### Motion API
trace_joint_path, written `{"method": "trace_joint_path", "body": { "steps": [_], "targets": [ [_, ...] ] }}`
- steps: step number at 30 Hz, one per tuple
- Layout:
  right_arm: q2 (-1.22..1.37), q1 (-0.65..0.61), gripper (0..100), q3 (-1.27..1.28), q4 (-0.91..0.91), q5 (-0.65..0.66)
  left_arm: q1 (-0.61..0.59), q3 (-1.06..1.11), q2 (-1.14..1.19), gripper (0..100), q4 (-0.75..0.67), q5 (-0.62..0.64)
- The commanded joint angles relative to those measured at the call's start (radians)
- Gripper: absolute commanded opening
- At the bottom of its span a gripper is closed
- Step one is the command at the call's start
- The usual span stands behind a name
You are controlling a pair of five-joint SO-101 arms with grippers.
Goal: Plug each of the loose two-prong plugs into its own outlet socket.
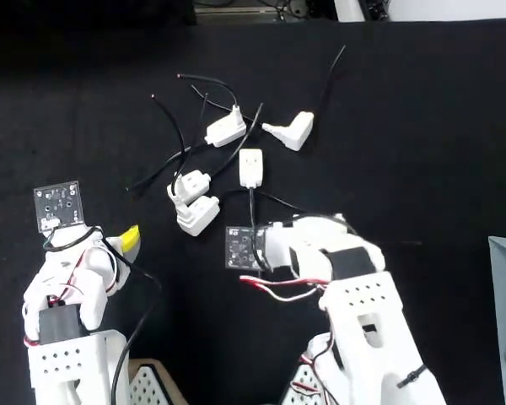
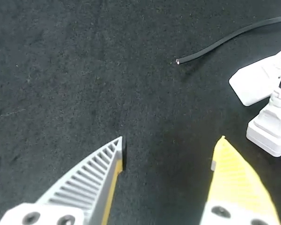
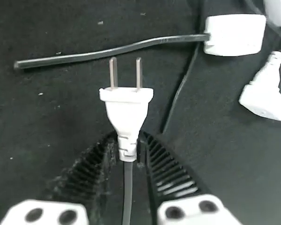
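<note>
Right fingers [image 3: 164, 164] clamp white two-prong plastic plug [image 3: 126, 110] at cord neck, prongs forward; left fingers [image 2: 234, 173] spread, empty. Hold prongs level, square to white rectangular socket [image 3: 234, 35] near plug, push straight.

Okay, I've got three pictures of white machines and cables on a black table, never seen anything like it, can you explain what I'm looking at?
These are two small robot arms, the left arm and the right arm, each ending in a two-fingered gripper. The high view looks down on the black table; the other two pictures come from cameras on each arm's wrist, looking along its fingers. On the table lie several white plugs and sockets with short black cords. The right gripper is shut on the neck of one two-prong plug, prongs pointing away. The left gripper is open, holding nothing, over bare cloth.
</note>
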Motion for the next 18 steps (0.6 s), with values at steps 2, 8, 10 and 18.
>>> {"method": "trace_joint_path", "body": {
  "steps": [2, 8, 10, 18],
  "targets": [
    [-0.035, 0.032, 4.1, -0.010, 0.000, -0.069, -0.008, -0.007, -0.006, 30, -0.005, -0.006],
    [-0.048, 0.098, 29.6, -0.062, 0.000, -0.351, -0.008, -0.007, -0.006, 30, -0.006, -0.006],
    [-0.048, 0.103, 29.9, -0.073, 0.002, -0.442, -0.008, -0.007, -0.006, 30, -0.006, -0.006],
    [-0.048, 0.077, 16.1, -0.088, 0.011, -1.007, -0.008, -0.007, -0.006, 30, -0.006, -0.006]
  ]
}}
